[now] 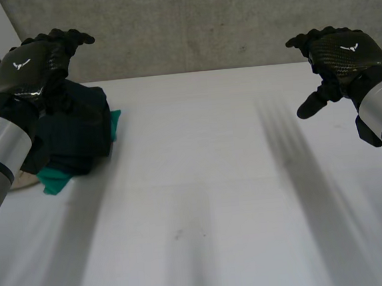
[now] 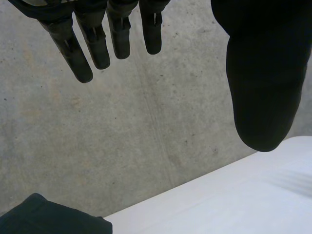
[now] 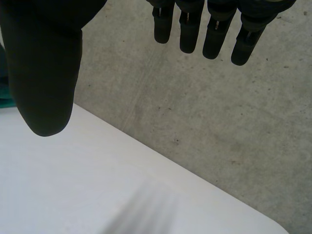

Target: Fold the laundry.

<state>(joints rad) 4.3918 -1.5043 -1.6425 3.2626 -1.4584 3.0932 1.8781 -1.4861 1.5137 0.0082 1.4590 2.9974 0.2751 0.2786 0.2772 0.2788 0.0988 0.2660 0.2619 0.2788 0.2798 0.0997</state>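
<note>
Fingers relaxed, holding nothing, on left hand [image 1: 27, 67] above the shapeless laundry heap [image 1: 77, 136] and right hand [image 1: 337, 53].

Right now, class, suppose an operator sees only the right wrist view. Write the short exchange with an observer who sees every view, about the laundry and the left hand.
Operator: Where is the laundry?
Observer: In the head view a dark pile over a green cloth lies at the table's left side, near the far edge.
Operator: Is the left hand on it?
Observer: No. The left hand hovers above the pile; its wrist view shows straight fingers holding nothing.
</note>
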